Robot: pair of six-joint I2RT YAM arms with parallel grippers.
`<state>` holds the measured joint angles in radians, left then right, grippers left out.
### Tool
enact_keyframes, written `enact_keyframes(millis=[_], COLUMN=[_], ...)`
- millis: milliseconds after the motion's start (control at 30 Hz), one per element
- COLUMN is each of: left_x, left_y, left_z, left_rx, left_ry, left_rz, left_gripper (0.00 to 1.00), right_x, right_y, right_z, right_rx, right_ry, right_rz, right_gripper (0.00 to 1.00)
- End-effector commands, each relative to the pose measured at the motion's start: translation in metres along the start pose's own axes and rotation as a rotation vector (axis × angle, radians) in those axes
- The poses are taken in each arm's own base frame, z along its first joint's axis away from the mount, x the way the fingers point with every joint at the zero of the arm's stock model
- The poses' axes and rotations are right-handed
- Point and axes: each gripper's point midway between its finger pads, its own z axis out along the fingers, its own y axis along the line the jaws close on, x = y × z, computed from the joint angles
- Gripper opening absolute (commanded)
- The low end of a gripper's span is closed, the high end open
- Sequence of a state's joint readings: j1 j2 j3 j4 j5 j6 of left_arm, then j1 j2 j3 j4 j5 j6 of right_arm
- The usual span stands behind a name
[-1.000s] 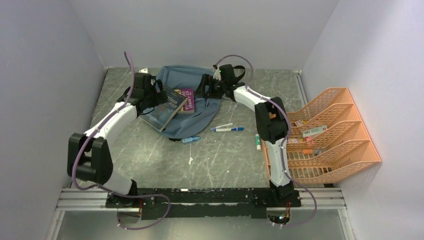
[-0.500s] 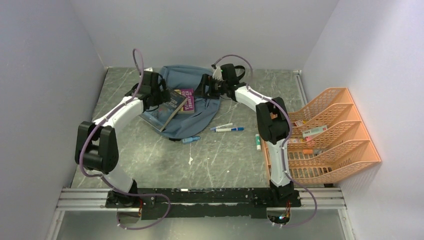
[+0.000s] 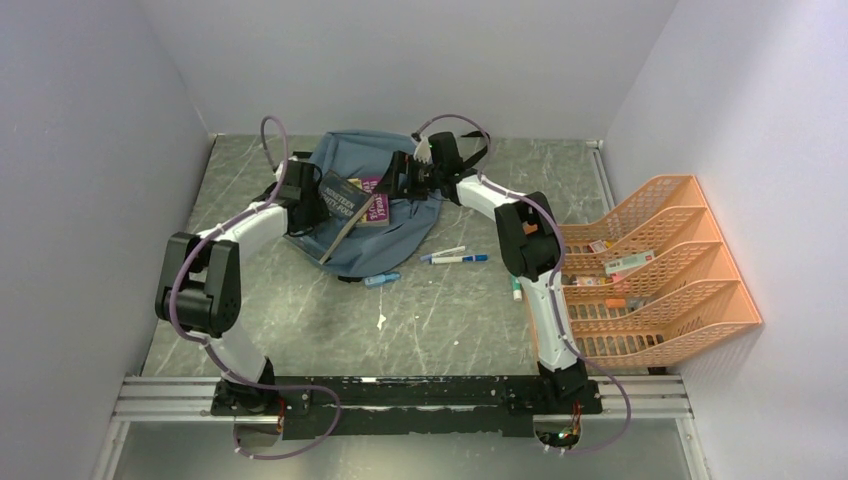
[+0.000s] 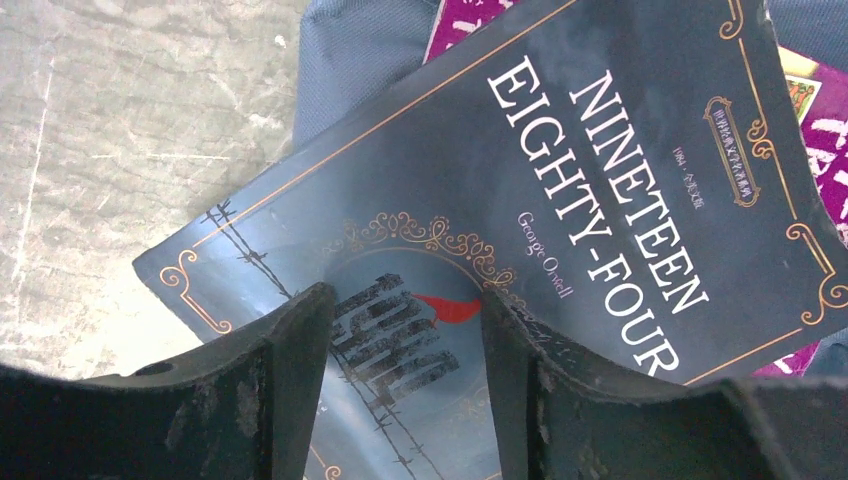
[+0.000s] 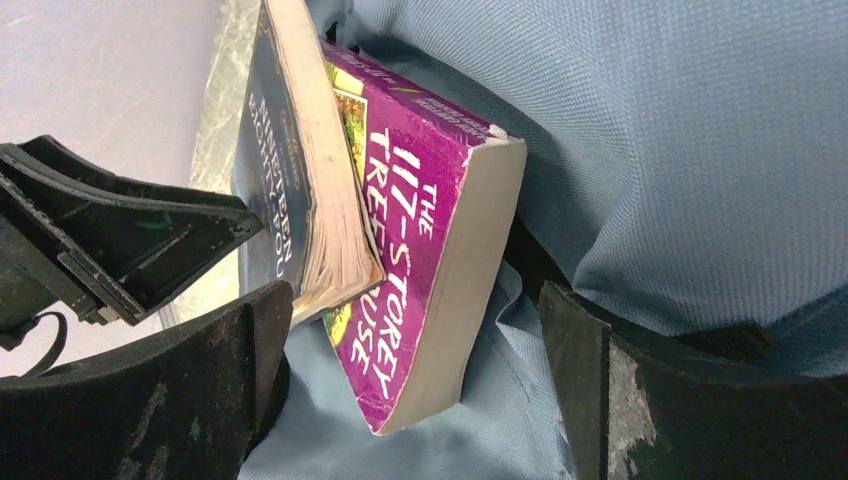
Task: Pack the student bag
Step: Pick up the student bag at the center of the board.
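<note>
Grey-blue student bag [image 3: 372, 150] at 12 o'clock we logged unpacked: books [image 3: 345, 205] atop, pens [image 3: 455, 257] outside, left gripper [image 4: 405, 300] and right gripper [image 5: 415, 300] spread.

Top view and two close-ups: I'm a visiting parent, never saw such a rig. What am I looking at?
The top view shows two robot arms, left arm and right arm, bolted at the edge of a table. Each close-up comes from a wrist camera. On the table: a grey-blue backpack, pens, an orange tray rack. Two books rest on the backpack. The left gripper, jaws open, is at the dark book; the right gripper, also open, straddles the purple book. Neither looks gripped.
</note>
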<state>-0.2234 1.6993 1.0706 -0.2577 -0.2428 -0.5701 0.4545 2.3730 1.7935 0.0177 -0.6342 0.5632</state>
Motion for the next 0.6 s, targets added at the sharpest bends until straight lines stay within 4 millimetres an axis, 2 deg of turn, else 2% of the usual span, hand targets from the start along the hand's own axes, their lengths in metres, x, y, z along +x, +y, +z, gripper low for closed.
enact_keyframes(millis=[0, 233, 433, 567], left_x=[0.024, 0.040, 0.045, 0.046], left_y=[0.006, 0.004, -0.001, -0.005], left_z=[0.021, 0.030, 0.032, 0.032], left_rx=[-0.019, 0.001, 0.030, 0.049], left_ry=[0.059, 0.110, 0.126, 0.134], left_rz=[-0.017, -0.014, -0.012, -0.008], left_gripper=[0.57, 0.51, 0.50, 0.49], right_x=[0.030, 0.051, 0.052, 0.052], right_y=[-0.010, 0.014, 0.041, 0.053], right_z=[0.017, 0.036, 0.037, 0.040], right_rx=[-0.008, -0.131, -0.236, -0.253], right_ry=[0.079, 0.136, 0.148, 0.157], right_rz=[0.055, 0.080, 0.076, 0.060], right_gripper=[1.00, 1.00, 0.99, 0.90])
